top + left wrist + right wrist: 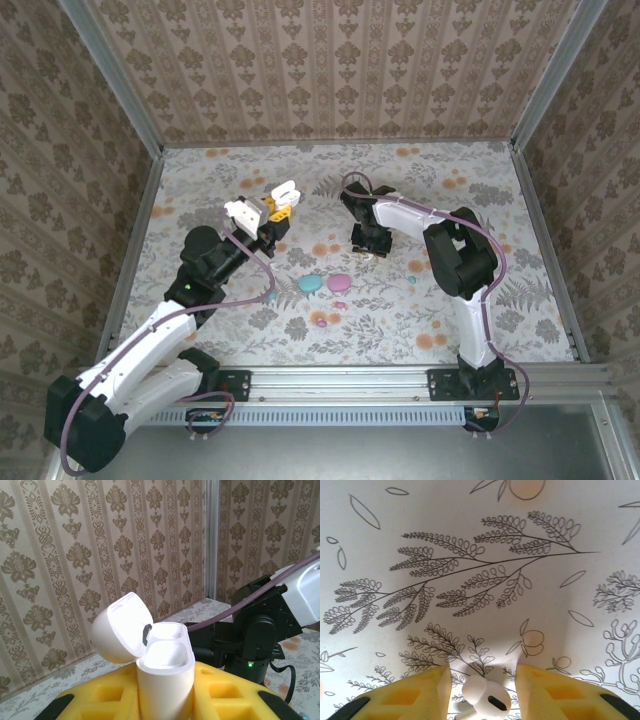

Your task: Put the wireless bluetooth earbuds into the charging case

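Note:
The white charging case (170, 695) stands upright with its lid (120, 630) flipped open to the left and both wells empty. My left gripper (165, 675) is shut on its body, holding it above the table (283, 195). A whitish earbud (485, 696) with a dark oval vent lies on the floral table between the yellow fingers (420, 695) of my right gripper (481, 672). That gripper is open, with a gap on each side of the bud. From above, the right gripper (368, 245) points straight down at the table, right of the left gripper (272, 212).
A teal oval case (311, 284) and a pink one (340, 281) lie mid-table between the arms. Small coloured buds sit near them (322, 321) and to the right (412, 280). Patterned walls with metal posts (211, 540) close off the table's sides and back.

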Available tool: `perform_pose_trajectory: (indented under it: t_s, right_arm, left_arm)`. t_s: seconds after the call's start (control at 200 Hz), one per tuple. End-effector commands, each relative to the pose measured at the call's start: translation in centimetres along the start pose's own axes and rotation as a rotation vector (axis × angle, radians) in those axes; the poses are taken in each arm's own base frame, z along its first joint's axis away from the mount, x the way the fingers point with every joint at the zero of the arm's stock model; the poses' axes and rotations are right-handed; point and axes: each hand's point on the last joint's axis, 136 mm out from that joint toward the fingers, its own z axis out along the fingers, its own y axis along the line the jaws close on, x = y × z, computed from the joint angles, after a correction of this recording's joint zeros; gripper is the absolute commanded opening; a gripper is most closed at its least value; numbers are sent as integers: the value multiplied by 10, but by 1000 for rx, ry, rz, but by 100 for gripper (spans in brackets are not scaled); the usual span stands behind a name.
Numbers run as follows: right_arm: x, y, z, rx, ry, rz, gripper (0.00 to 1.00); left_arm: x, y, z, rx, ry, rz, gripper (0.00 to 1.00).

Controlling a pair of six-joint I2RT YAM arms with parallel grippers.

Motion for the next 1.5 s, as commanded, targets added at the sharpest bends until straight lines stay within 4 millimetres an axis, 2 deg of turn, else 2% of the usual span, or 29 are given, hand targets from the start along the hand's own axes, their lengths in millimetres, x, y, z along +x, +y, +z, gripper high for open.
perform_pose_trajectory:
  t_s: [0.0, 0.125, 0.245, 0.655, 0.73, 0.855, 0.965, 1.16, 1.315, 1.495]
  right_arm:
    - [17, -18, -2, 62, 39, -6, 43]
    - [18, -12, -3, 49, 41, -7, 43]
    - [22, -8, 6, 32, 69, 2, 40]
    - [23, -8, 19, 21, 68, 8, 30]
    - [21, -7, 19, 14, 53, -8, 27]
    - [15, -6, 13, 2, 22, -48, 28]
    - [5, -5, 0, -22, -42, -91, 28]
    - [-14, -8, -40, -55, -192, -189, 28]
    - [-26, -8, -78, -96, -321, -267, 28]
    - [-36, -12, -134, -166, -503, -318, 28]
  left_arm:
    - [-21, -3, -1, 13, -56, 3, 26]
    - [-21, -4, 0, 17, -56, 3, 26]
    - [-21, -4, -1, 15, -55, 2, 26]
    - [-19, -3, 0, 15, -50, 0, 26]
    - [-16, -4, 2, 18, -43, -7, 26]
    - [-11, -5, 5, 29, -30, -16, 26]
    - [-4, -6, 11, 45, -10, -32, 26]
    - [11, -12, 23, 73, 24, -60, 26]
    - [26, -14, 31, 81, 58, -76, 26]
    - [41, -18, 41, 102, 91, -96, 26]
